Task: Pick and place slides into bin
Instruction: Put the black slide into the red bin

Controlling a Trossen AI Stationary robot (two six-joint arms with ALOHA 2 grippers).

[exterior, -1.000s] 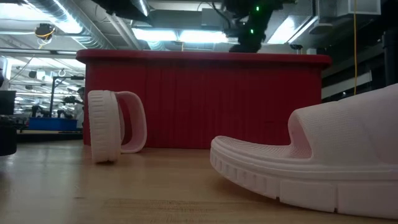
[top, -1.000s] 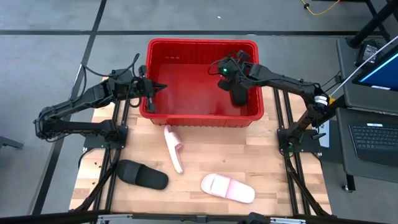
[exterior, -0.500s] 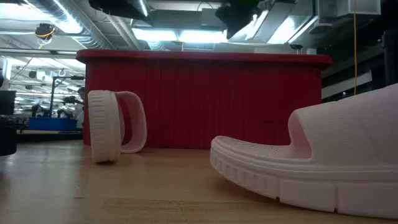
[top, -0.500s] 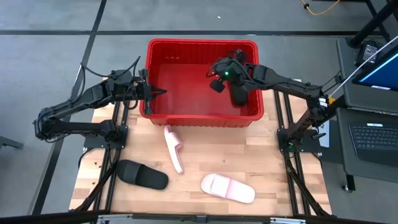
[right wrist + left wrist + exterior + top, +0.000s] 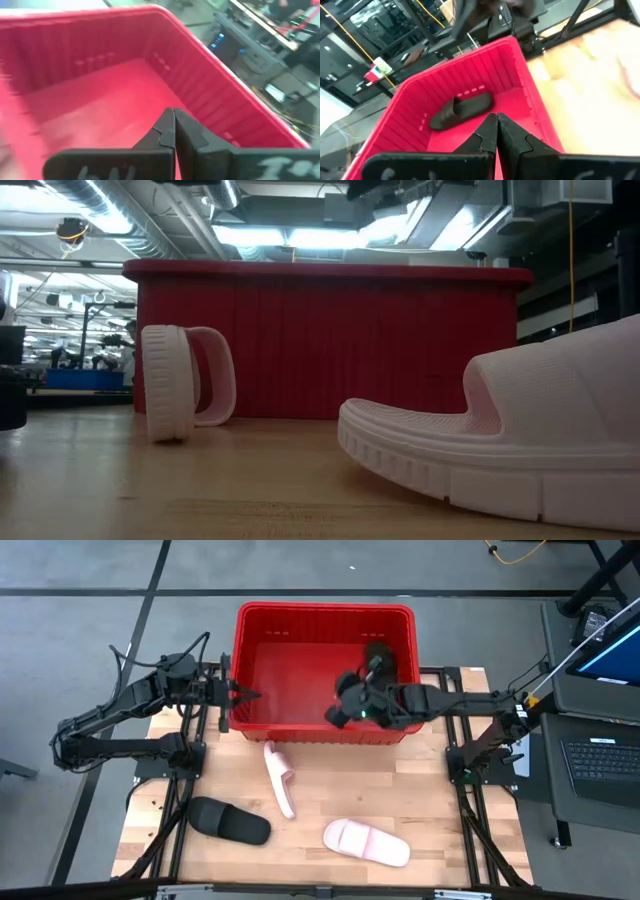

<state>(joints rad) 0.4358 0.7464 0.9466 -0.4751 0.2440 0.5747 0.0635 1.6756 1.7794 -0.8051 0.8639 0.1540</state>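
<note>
The red bin [image 5: 325, 608] stands at the table's far middle. One black slide [image 5: 379, 652] lies on the bin's floor by its right wall; it also shows in the left wrist view [image 5: 461, 111]. A second black slide [image 5: 230, 821] lies flat at the near left. One pink slide [image 5: 280, 777] stands on its long edge just in front of the bin. The other pink slide [image 5: 366, 842] lies sole down at the near middle. My right gripper [image 5: 338, 712] is shut and empty above the bin's middle. My left gripper [image 5: 255, 695] is shut and empty at the bin's left wall.
In the low view the pink slide on its edge [image 5: 170, 385] and the flat pink slide [image 5: 520, 440] stand before the bin's near wall [image 5: 330, 340]. Bare wood lies between the slides. A desk with a laptop [image 5: 605, 755] stands off the table's right edge.
My right gripper has gone from above the bin's far right part toward the table's near edge and a little left, to above the bin's middle. My left gripper has drawn back a little toward the table's left and near edges. The slides have kept still.
</note>
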